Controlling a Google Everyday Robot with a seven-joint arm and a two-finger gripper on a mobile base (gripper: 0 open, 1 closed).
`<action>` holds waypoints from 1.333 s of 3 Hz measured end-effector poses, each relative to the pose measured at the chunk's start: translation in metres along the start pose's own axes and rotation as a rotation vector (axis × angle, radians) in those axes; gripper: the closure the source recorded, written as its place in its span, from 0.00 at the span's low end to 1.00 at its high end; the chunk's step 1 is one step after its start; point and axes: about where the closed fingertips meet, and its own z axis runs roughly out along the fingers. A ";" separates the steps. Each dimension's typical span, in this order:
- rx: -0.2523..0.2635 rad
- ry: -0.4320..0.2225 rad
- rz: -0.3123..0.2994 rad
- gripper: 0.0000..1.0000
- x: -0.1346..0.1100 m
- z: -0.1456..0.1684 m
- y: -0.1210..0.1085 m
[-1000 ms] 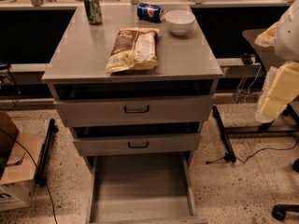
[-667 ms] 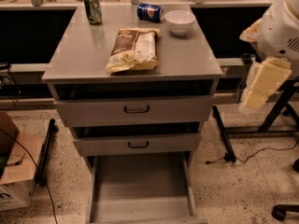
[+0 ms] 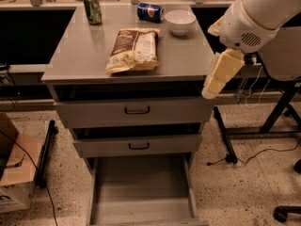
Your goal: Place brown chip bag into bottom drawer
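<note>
The brown chip bag lies flat on the grey cabinet top, near its front middle, dark brown on its left side and pale cream on its right. The bottom drawer is pulled open at the foot of the cabinet and its flat grey floor is bare. My gripper hangs from the white arm at the cabinet's front right corner. It points down, is well above the cabinet top, is to the right of the bag, and holds nothing.
A green can stands at the back left of the top. A blue can lies on its side beside a white bowl at the back. The two upper drawers are slightly ajar. A cardboard box sits left; black table legs and cables lie right.
My arm has swung in from the right edge toward the cabinet, bringing the gripper left to the top's front right corner. The bag and drawers have not moved.
</note>
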 end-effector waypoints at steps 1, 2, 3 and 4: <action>0.000 -0.009 0.001 0.00 -0.001 0.005 -0.002; 0.002 -0.042 0.006 0.00 -0.003 0.021 -0.008; -0.003 -0.167 0.035 0.00 -0.023 0.050 -0.032; -0.042 -0.317 0.067 0.00 -0.059 0.091 -0.067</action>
